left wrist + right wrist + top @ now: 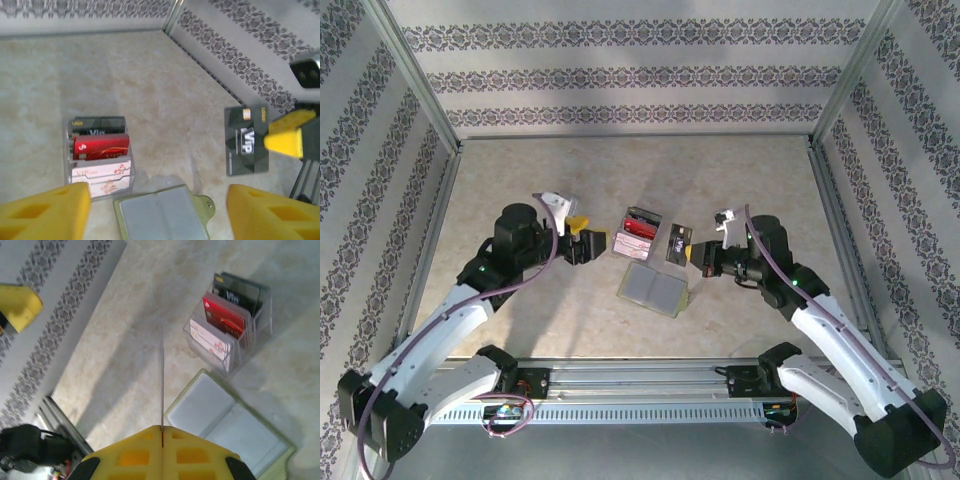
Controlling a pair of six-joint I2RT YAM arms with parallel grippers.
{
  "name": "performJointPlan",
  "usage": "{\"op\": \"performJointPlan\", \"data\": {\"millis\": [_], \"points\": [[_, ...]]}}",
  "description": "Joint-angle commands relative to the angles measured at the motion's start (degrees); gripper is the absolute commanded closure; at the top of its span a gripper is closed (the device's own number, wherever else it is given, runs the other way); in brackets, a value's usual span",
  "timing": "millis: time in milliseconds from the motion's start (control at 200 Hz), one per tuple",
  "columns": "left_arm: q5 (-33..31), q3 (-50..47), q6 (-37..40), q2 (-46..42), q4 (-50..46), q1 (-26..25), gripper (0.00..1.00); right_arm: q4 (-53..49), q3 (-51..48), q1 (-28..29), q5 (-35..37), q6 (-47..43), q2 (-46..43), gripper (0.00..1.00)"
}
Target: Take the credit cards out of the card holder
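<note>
The card holder (655, 288) lies open on the table, pale grey inside with a yellow-green rim (162, 212) (225, 425). My right gripper (698, 257) (162, 432) is shut on a dark grey credit card (677, 245), held upright high above the table, beyond the holder's far right side. In the right wrist view that card (161, 375) is edge-on; the left wrist view shows its "VIP" face (246, 141). A red credit card (101, 146) (227, 317) stands in a clear box. My left gripper (586, 240) (159, 210) hangs open left of the box, nothing between its fingers (47, 212).
The clear plastic box (638, 222) (97, 150) (252, 335) stands just beyond the holder, holding a dark card, the red card and white floral cards. Patterned walls close in the table on three sides. Bare table lies to the left and at the back.
</note>
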Motion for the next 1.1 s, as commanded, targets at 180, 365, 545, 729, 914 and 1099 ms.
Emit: {"op": "performJointPlan", "data": {"millis": [180, 365, 545, 729, 914, 1099], "points": [[9.97, -0.45, 22.77, -9.11, -2.21, 0.78, 0.19, -17.56, 16.40, 6.97, 2.63, -29.30, 6.73, 1.00], [15.58, 0.57, 30.72, -9.79, -4.61, 0.73, 0.18, -23.59, 22.90, 11.50, 4.92, -41.27, 9.82, 1.00], [19.45, 2.27, 33.74, -8.34, -5.72, 0.78, 0.18, -28.45, 27.70, 15.77, 7.49, -50.90, 12.08, 1.00], [26.73, 4.47, 30.81, -4.32, -3.95, 0.60, 0.20, -30.56, 30.63, 21.93, 12.71, -58.18, 13.60, 1.00], [29.71, 4.68, 29.00, -2.01, -0.81, -1.26, 0.30, -30.96, 33.28, 25.39, 13.84, -60.74, 15.94, 1.00], [30.78, 4.24, 27.76, 0.18, 1.02, -4.27, 0.38, -30.33, 34.80, 26.73, 13.18, -60.92, 18.19, 1.00]]}}
